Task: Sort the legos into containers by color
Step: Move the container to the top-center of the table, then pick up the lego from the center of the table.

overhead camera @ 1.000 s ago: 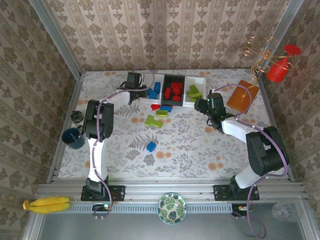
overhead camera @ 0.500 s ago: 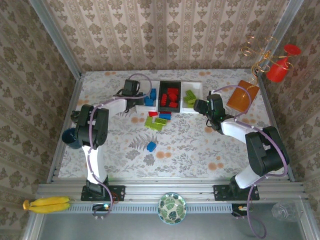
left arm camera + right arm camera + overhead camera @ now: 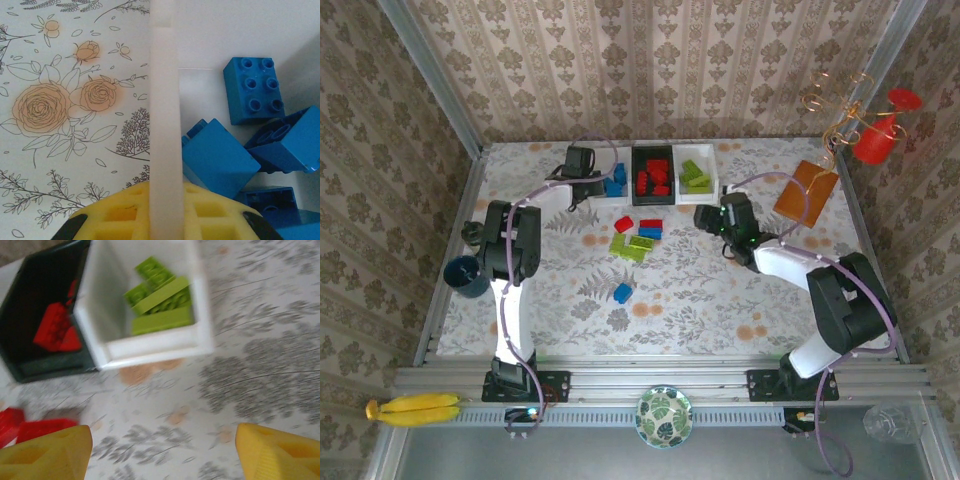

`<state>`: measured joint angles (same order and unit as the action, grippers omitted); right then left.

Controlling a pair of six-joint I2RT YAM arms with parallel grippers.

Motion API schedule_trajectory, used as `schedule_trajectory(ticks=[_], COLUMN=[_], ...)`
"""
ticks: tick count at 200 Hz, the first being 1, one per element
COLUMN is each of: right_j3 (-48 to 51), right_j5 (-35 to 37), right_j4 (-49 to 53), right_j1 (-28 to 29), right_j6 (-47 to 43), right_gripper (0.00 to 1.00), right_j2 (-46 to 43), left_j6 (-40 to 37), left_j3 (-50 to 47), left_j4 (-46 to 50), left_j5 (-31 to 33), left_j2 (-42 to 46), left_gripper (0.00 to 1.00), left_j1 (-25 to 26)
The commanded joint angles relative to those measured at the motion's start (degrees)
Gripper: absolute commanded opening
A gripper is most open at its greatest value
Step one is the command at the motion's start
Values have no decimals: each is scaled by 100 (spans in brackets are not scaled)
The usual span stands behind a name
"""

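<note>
Three trays stand in a row at the back. The left white tray [image 3: 608, 192] holds blue legos [image 3: 252, 90], and my left gripper [image 3: 588, 178] is shut on its wall [image 3: 165, 100], which runs up between the yellow pads [image 3: 125, 215]. The black tray [image 3: 653, 198] holds red legos [image 3: 55, 330]. The right white tray [image 3: 150, 352] holds lime green legos [image 3: 160, 295]. My right gripper [image 3: 708, 215] is open just in front of that tray, with bare table between its fingers [image 3: 45, 450]. Loose red [image 3: 623, 224], green [image 3: 630, 245] and blue [image 3: 623, 292] legos lie on the table.
An orange board [image 3: 805, 190] lies at the back right beside a red cup [image 3: 875, 140] on a wire stand. A dark blue cup [image 3: 467, 275] and a small black object [image 3: 472, 232] sit at the left edge. The patterned table [image 3: 720, 300] spreads in front.
The row of trays has slid toward the back and a little left with my left gripper on the white tray. My right gripper has moved left.
</note>
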<state>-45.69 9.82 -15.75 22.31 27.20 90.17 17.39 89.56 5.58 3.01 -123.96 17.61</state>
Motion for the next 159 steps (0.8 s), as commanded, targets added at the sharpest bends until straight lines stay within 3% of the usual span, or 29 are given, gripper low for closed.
schedule_trajectory(ticks=[1,60,94,121,159], right_j3=[-284,-1577,-2197,-2648,-2942], right_j5=[44,453,723,997,1250], right_j4=[272,876,1227,1541,1901], right_j1=[525,1302,1613,1715,1751], right_j6=[-13,-22,48,51,-51], right_gripper=[77,84,90,95,96], right_j2=[256,1400,1985,2405,2693], left_j6=[235,137,168,245,378], left_j3=[110,-9,-295,-796,-1623], left_j4=[39,-38,-285,-606,-999], left_j5=[-380,-495,-665,-653,-807], left_j2=[-77,144,586,1032,1640], left_gripper=[2,31,55,80,84], left_j1=[-29,-116,-174,-211,-240])
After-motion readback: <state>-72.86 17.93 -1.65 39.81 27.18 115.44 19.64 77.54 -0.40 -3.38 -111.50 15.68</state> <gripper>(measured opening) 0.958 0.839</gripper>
